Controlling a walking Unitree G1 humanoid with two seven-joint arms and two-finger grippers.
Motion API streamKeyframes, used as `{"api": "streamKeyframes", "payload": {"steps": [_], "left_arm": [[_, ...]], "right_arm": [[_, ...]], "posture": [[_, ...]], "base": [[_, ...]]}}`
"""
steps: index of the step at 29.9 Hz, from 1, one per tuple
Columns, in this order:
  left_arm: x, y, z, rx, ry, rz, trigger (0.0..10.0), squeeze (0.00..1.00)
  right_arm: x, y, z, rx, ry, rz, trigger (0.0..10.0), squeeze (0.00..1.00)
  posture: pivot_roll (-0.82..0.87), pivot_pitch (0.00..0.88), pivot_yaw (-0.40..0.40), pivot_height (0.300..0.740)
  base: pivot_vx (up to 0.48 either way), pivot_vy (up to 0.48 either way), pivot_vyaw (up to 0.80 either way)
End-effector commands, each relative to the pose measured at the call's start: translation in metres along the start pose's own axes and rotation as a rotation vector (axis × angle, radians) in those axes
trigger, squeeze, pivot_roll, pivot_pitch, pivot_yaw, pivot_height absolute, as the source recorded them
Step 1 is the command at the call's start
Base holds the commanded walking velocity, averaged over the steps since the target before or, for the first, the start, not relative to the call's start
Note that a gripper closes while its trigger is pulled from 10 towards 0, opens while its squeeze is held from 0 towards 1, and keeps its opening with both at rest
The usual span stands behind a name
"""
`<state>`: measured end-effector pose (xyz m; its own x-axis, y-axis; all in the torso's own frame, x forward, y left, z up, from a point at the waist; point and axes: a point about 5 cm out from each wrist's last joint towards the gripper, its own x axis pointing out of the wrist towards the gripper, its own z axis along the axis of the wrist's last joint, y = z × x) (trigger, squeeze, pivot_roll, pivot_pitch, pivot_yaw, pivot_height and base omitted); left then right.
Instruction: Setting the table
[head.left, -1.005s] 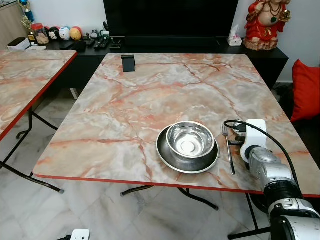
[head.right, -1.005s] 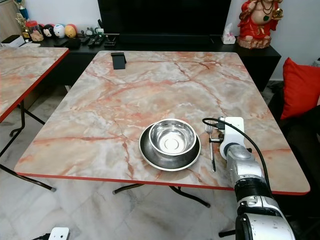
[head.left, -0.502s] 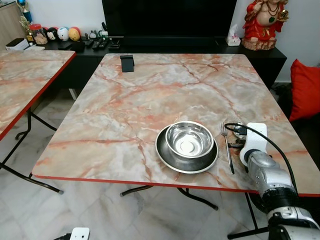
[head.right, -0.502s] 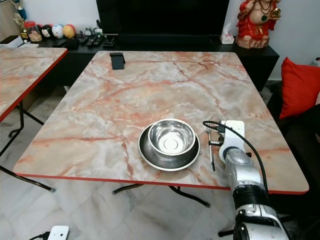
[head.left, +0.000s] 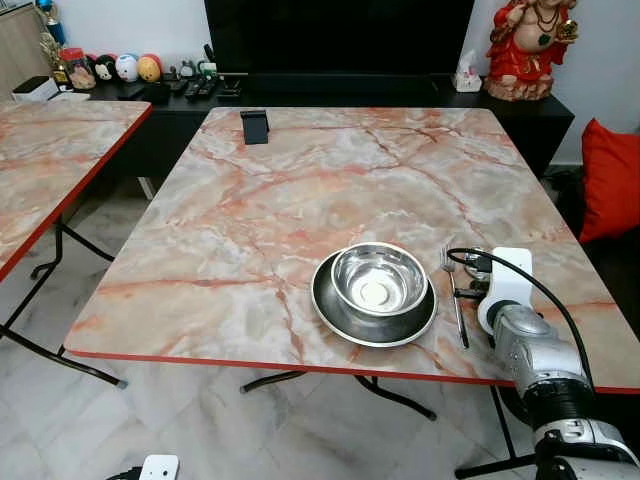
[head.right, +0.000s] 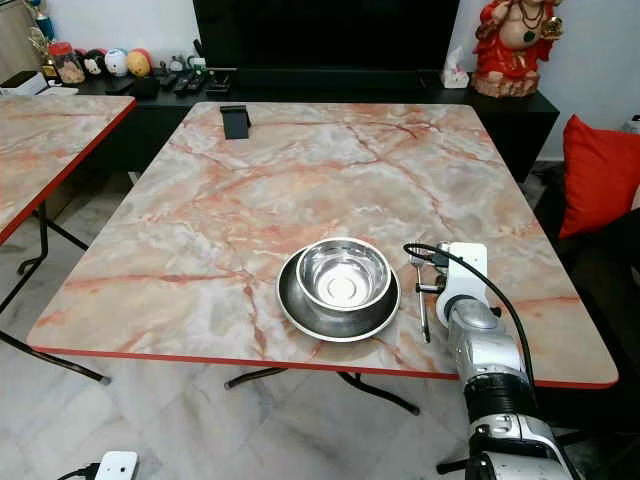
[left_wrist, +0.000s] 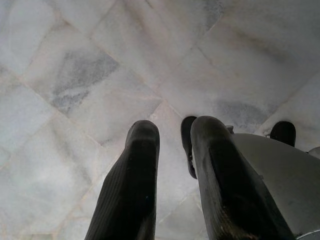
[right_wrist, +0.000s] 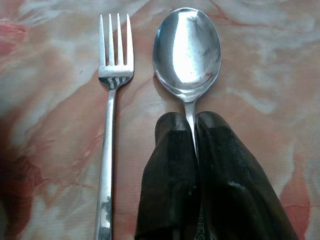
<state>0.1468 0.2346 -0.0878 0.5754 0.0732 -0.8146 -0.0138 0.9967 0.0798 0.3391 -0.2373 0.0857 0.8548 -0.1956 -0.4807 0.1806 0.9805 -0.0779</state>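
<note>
Two pieces of cutlery lie to the right of the steel bowl (head.left: 380, 279), which sits in a dark round plate (head.left: 341, 318) near the front edge of the marble-patterned table (head.left: 260, 210). We see our right gripper (right_wrist: 196, 131) low over the tabletop, its two black fingers (right_wrist: 167, 165) pinched together on the handle of the spoon (right_wrist: 187, 47). The spoon's bowl faces up and appears to rest on the table, just beside the fork (right_wrist: 113, 80) and roughly parallel to it, the two apart. From the head view the fork (head.left: 455, 300) lies just right of the plate, with our right arm reaching in beside it.

We judge the step in hand to be laying the spoon down as the last item of this place setting. The next move calls for parting the fingers so the handle is freed, then drawing the wrist straight back and up without nudging the fork or dragging the spoon askew.

Our left gripper (left_wrist: 172, 150) hangs idle over the pale tiled floor (left_wrist: 75, 75), its fingers a little apart and holding nothing.
</note>
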Motion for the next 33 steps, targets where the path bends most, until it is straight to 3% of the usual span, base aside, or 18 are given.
{"api": "streamKeyframes", "payload": {"steps": [1,24,25,33], "left_arm": [[-0.0018,0.0039,-0.0052,-0.005,0.018,0.012,10.0,0.00],[-0.0021,0.0028,-0.0073,0.000,0.027,0.012,10.0,0.00],[-0.0023,0.0030,-0.0078,0.000,0.026,0.012,10.0,0.00],[-0.0017,0.0018,-0.0048,0.002,0.007,0.005,10.0,0.00]], "right_arm": [[-0.0008,0.0006,-0.0050,0.006,0.018,0.005,10.0,0.00],[0.0018,0.0045,-0.0055,-0.018,0.021,0.027,10.0,0.02],[0.0020,0.0049,-0.0052,-0.018,0.020,0.029,10.0,0.66],[0.0034,0.0052,-0.0031,-0.021,0.017,0.029,10.0,0.67]], "posture": [[-0.08,0.000,0.006,0.740],[-0.08,0.000,0.012,0.740],[-0.08,0.000,0.012,0.740],[-0.08,0.000,0.014,0.740]], "base": [[0.000,0.000,0.00],[0.000,0.000,0.00],[0.000,0.000,0.00],[0.000,0.000,0.00]]}}
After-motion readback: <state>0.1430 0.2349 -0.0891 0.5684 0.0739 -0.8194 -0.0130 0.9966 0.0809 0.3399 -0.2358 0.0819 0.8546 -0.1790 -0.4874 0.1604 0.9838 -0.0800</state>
